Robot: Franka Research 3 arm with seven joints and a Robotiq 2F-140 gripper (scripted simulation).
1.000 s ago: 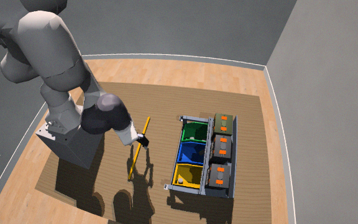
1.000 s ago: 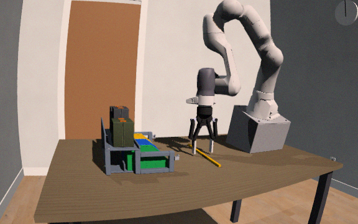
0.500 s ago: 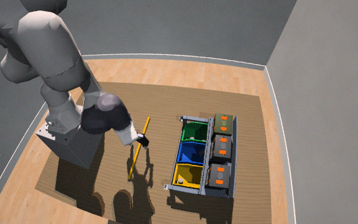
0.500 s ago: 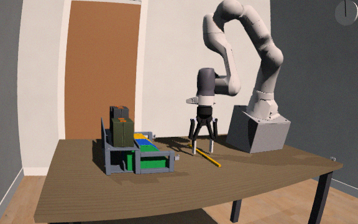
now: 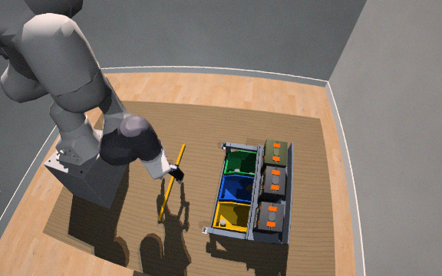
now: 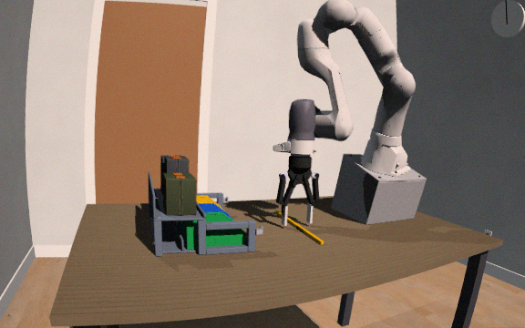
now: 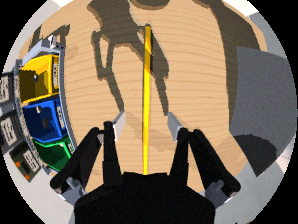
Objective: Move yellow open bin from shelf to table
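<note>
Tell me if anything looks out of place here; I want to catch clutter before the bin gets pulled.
One thing stands out: a long yellow rod lies loose on the table, right between the open gripper's fingers. The yellow bin and its neighbours sit level in the shelf.

The claw (image 6: 297, 220) hangs straight down, wide open, holding nothing.
</note>
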